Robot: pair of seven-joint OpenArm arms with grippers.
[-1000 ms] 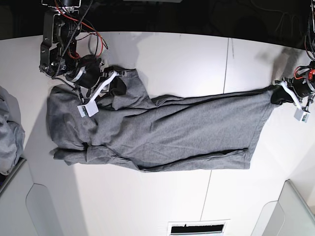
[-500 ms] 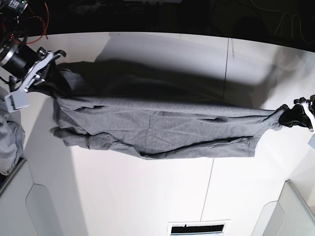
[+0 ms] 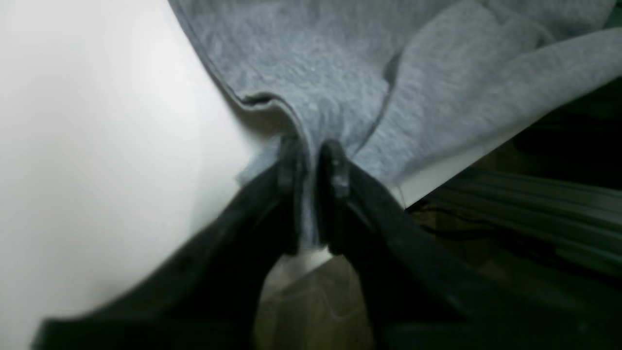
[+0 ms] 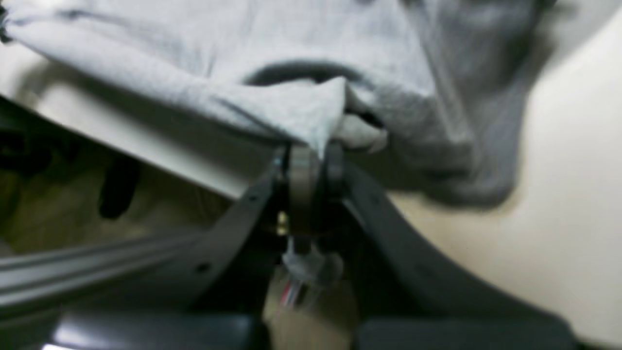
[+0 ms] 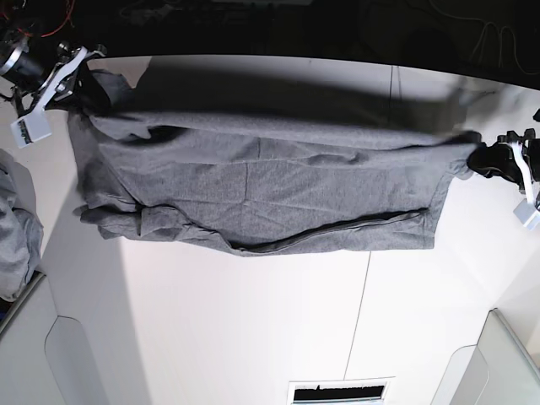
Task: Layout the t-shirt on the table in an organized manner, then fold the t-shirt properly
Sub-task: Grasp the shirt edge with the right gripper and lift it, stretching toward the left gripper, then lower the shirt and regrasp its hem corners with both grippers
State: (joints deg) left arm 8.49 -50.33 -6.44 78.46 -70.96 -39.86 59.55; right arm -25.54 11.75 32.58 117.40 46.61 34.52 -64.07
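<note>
- Shirt (image 5: 261,190) stretched crosswise over the white worktop (image 5: 253,329), held at both ends, its far edge lifted and casting a broad shadow behind it.
- Near edge of the shirt lies on the worktop, with a long fold line running just above the hem.
- Left fingers (image 5: 489,158), at the base view's right, are clamped on a corner of the shirt; in the left wrist view the two black tips (image 3: 311,163) pinch a ridge of grey cloth (image 3: 340,87) above the worktop's edge.
- Right fingers (image 5: 80,72), at the base view's left, are closed on the other end; in the right wrist view the tips (image 4: 313,165) meet on a bunched fold of the shirt (image 4: 291,112).
- Sleeve end near the right fingers sags in loose folds onto the worktop.
- Paler cloth (image 5: 17,228) bunched at the left edge, apart from the shirt.
- Grey bins (image 5: 51,354) sit at the near corners.
- Thin dark seam (image 5: 361,312) crosses the worktop under the shirt.
</note>
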